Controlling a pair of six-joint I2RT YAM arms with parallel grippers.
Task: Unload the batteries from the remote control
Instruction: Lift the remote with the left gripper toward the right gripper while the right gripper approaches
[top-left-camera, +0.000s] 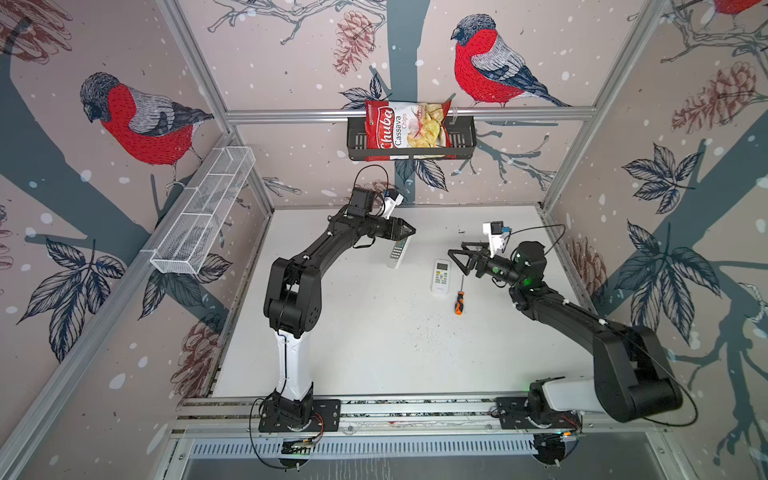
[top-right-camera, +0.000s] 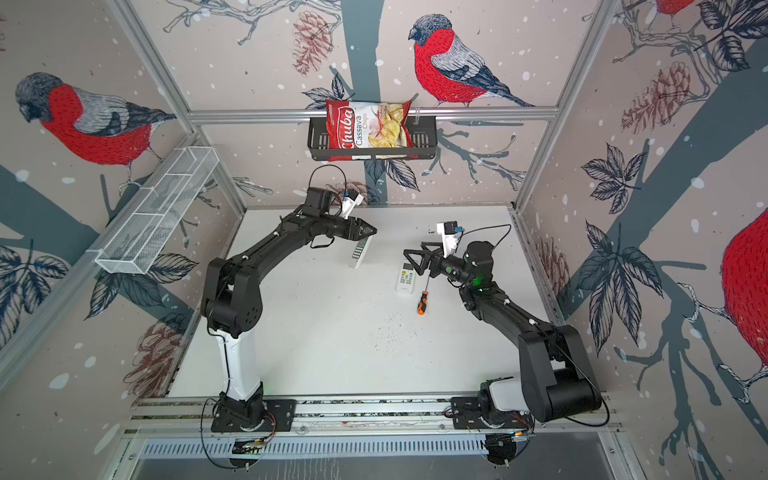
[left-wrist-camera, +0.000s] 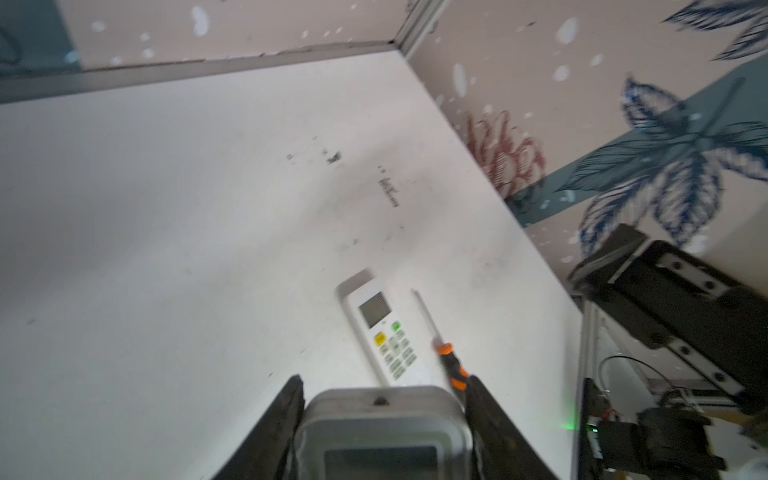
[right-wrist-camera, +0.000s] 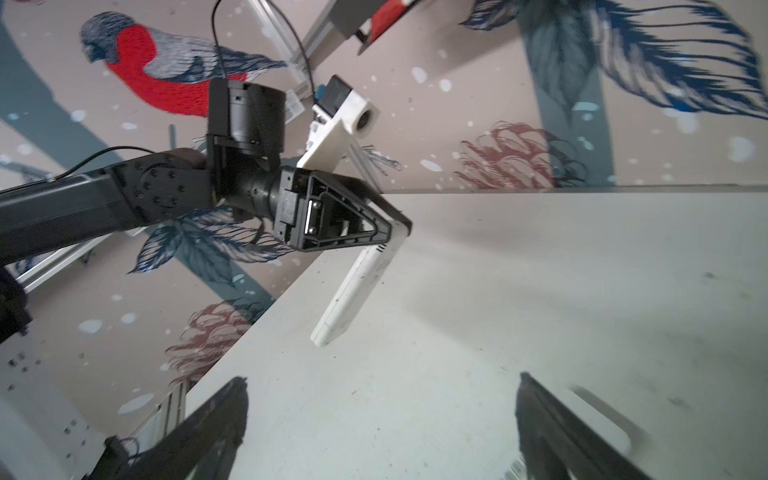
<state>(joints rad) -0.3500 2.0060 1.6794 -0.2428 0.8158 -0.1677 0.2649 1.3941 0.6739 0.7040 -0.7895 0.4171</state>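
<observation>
Jaws of the left gripper (top-left-camera: 410, 230) clamp the upper end of a slim white remote control (top-left-camera: 397, 252), which hangs tilted above the worktop (top-left-camera: 365, 340) near its far edge; whether batteries sit inside cannot be told. The right gripper (top-left-camera: 457, 262), jaws wide apart, hovers over an air-conditioner remote (top-left-camera: 440, 277) toward the right edge, with a screwdriver (top-left-camera: 459, 300) just beside it.

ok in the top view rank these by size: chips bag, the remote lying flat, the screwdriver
1. chips bag: clearly largest
2. remote lying flat and screwdriver: too close to rank. The screwdriver looks longer, the remote wider.
</observation>
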